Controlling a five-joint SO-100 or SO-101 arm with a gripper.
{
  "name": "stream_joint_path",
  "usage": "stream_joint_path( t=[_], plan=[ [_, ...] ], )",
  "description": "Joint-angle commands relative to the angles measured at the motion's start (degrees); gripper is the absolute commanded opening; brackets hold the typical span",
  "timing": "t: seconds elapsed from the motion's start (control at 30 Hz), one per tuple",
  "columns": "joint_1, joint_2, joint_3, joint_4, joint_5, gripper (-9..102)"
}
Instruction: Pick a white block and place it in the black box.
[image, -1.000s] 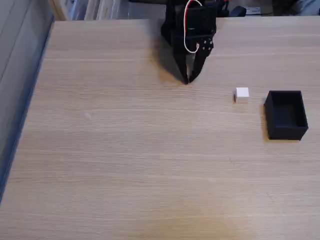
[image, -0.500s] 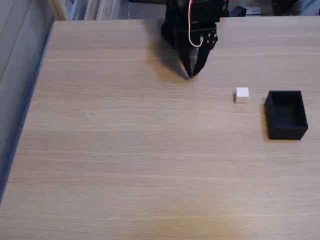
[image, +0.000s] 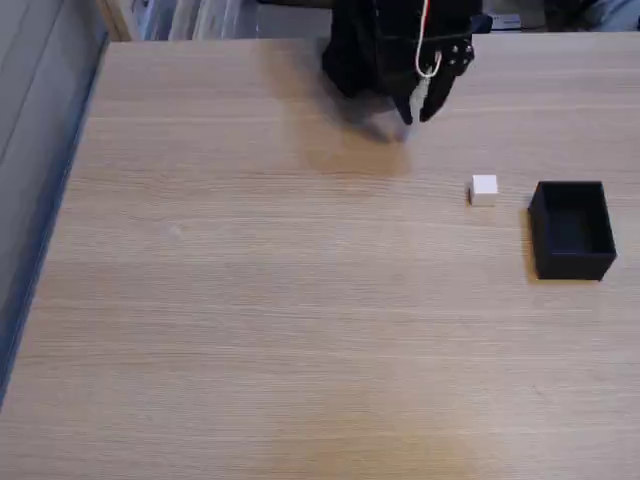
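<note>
In the fixed view we are hovering our black two-finger gripper (image: 413, 115), jaws nearly closed and holding nothing, near the table's far edge, while the small plain white cube (image: 484, 189) is sitting down-right of it, just left of the matte black open-topped box (image: 571, 232).

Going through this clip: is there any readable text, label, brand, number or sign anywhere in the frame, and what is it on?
None can be read.
The white block: plain faces, no marking.
The black box: matte walls, no label.
The gripper and the arm above it: black, with a white cable, no legible print.
The wooden table: bare grain, no sticker or sign.
Items along the top edge behind the table: too blurred and cropped to read anything.
</note>
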Motion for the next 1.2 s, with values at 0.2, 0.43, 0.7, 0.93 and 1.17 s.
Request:
stream_joint_path(
  t=[0.2, 0.43, 0.7, 0.93, 1.17],
  plan=[
    [-0.9, -17.4, -11.8, -7.4, 13.5, 19],
    [-0.5, -26.3, -19.0, -4.4, 17.4, 27],
    [-2.8, -30.5, -21.2, -0.4, 19.8, 29],
    [-5.4, -34.8, -27.0, 2.1, 22.6, 30],
    [-7.3, -38.1, -28.2, 0.4, 23.6, 30]
  ],
)
